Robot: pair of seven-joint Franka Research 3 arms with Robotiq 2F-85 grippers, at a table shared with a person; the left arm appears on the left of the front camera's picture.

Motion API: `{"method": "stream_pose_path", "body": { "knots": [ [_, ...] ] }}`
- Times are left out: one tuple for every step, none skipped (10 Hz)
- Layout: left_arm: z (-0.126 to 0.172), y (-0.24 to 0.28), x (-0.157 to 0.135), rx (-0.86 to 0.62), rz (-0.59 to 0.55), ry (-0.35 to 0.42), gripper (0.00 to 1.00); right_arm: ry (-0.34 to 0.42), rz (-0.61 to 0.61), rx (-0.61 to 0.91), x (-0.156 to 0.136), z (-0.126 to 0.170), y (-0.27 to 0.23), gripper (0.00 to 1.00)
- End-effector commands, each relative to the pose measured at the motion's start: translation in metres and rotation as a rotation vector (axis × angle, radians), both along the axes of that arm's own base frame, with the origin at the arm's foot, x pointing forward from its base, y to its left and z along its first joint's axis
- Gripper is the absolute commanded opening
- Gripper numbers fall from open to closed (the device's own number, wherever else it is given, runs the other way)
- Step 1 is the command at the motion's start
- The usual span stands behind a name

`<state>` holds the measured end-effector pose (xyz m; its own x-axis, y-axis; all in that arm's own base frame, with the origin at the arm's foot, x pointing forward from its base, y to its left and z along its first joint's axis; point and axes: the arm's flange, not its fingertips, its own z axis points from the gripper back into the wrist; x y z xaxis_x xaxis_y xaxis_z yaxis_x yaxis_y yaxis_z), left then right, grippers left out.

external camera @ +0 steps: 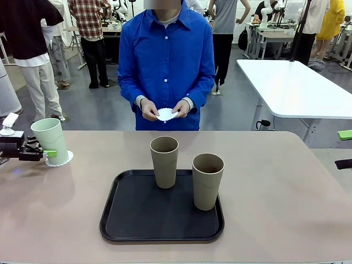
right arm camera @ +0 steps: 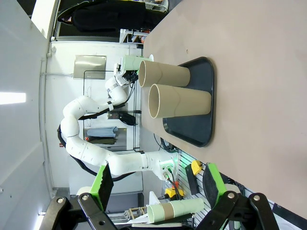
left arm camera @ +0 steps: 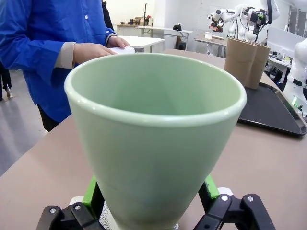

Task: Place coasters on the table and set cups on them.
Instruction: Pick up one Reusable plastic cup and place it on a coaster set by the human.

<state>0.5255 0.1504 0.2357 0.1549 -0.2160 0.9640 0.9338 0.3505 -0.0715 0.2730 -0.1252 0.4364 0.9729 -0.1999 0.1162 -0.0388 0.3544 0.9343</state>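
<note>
Beige counter [external camera: 275, 181], person opposite: left of the black tray [external camera: 163, 238] the mint cup [external camera: 50, 140] is seated on its coaster [external camera: 61, 160], so the left gripper [left arm camera: 151, 194] flanks it released; two tan cups [external camera: 164, 163] [external camera: 208, 182] wait on the tray, right gripper [right arm camera: 157, 179] likewise unclenched and empty, pending the hand-held coaster [external camera: 166, 114].

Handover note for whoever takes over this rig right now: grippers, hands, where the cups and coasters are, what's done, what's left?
Left gripper: open, pads on either side of the mint cup low down.
Right gripper: open, empty, well back from the cups.
Person's hands: holding a loose coaster at the far edge.
Mint cup stands on the laid coaster at the left of the table.
Rear tan cup and front tan cup stand upright on the black tray.
Done: one cup on a coaster. Left: lay coasters for both tan cups and set them on.
</note>
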Motion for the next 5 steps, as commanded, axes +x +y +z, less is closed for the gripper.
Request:
{"method": "stream_pose_path", "body": {
  "knots": [
    [0.0007,0.0054,-0.0017,0.034,-0.017,-0.016,1.00,-0.019,0.003,0.018,0.0020,0.0005,0.0004,1.00],
    [0.0004,0.0063,-0.0026,0.035,-0.017,-0.013,1.00,-0.019,0.003,0.018,0.0020,0.0005,0.0004,1.00],
    [0.0010,0.0080,-0.0031,0.039,-0.017,-0.011,1.00,-0.019,0.003,0.018,0.0020,0.0005,0.0004,1.00],
    [0.0017,0.0108,-0.0031,0.041,-0.012,-0.012,1.00,-0.019,0.003,0.018,0.0020,0.0005,0.0004,1.00],
    [0.0021,0.0139,-0.0034,0.042,-0.012,-0.012,1.00,-0.019,0.003,0.018,0.0020,0.0005,0.0004,1.00]
  ]
}}
